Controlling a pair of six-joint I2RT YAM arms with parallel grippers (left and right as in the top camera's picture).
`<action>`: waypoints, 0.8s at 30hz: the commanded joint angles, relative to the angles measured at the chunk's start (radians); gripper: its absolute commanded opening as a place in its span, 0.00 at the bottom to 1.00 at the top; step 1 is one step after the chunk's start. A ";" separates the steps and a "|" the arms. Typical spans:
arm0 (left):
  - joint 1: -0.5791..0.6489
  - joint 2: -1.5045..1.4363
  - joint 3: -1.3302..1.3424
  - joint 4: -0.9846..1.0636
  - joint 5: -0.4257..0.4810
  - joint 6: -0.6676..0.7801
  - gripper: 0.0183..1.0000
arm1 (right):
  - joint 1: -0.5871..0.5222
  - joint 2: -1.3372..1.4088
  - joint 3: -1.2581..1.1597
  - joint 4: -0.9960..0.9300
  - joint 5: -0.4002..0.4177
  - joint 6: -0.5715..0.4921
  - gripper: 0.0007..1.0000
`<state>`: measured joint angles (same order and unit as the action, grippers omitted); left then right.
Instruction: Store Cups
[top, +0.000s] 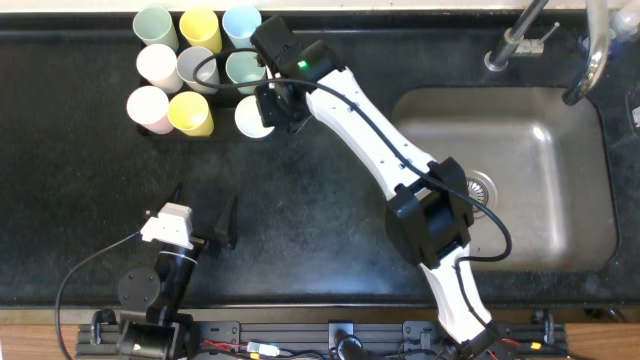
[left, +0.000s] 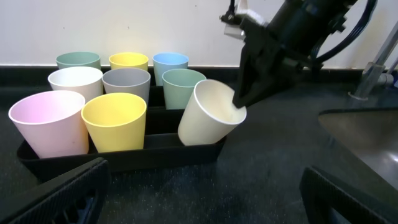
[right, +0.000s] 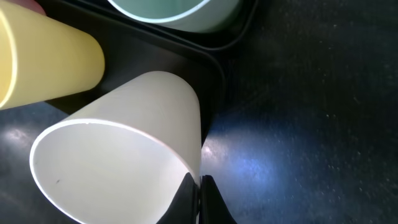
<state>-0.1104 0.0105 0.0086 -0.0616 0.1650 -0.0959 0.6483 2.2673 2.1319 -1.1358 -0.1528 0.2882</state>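
Observation:
A black tray (left: 124, 158) at the counter's back left holds several pastel cups, among them a pink cup (left: 50, 121) and a yellow cup (left: 115, 121) in its front row. At the tray's near right corner a cream cup (left: 208, 115) leans, mouth tipped away from the other cups. My right gripper (left: 239, 102) is shut on the cream cup's rim (right: 186, 165), one finger inside and one outside. From above, the right gripper (top: 280, 105) sits at the cream cup's rim. My left gripper (top: 203, 212) is raised over the counter, open and holding nothing.
A steel sink (top: 500, 170) with a faucet (top: 520, 40) takes up the right side. The dark counter (top: 300, 220) lies bare between the tray and the arm bases. A white wall stands just behind the tray.

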 joint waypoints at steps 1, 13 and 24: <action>0.005 -0.008 -0.001 -0.003 0.014 0.021 1.00 | 0.010 0.001 0.017 0.018 -0.010 0.004 0.09; 0.005 -0.008 -0.001 -0.003 0.014 0.021 1.00 | 0.008 -0.045 0.018 0.010 -0.003 -0.029 0.76; 0.005 -0.008 -0.001 -0.003 0.014 0.021 1.00 | -0.143 -0.389 -0.010 -0.032 0.106 -0.143 1.00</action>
<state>-0.1104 0.0105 0.0086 -0.0616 0.1654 -0.0959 0.5755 2.0369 2.1311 -1.1584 -0.0814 0.1947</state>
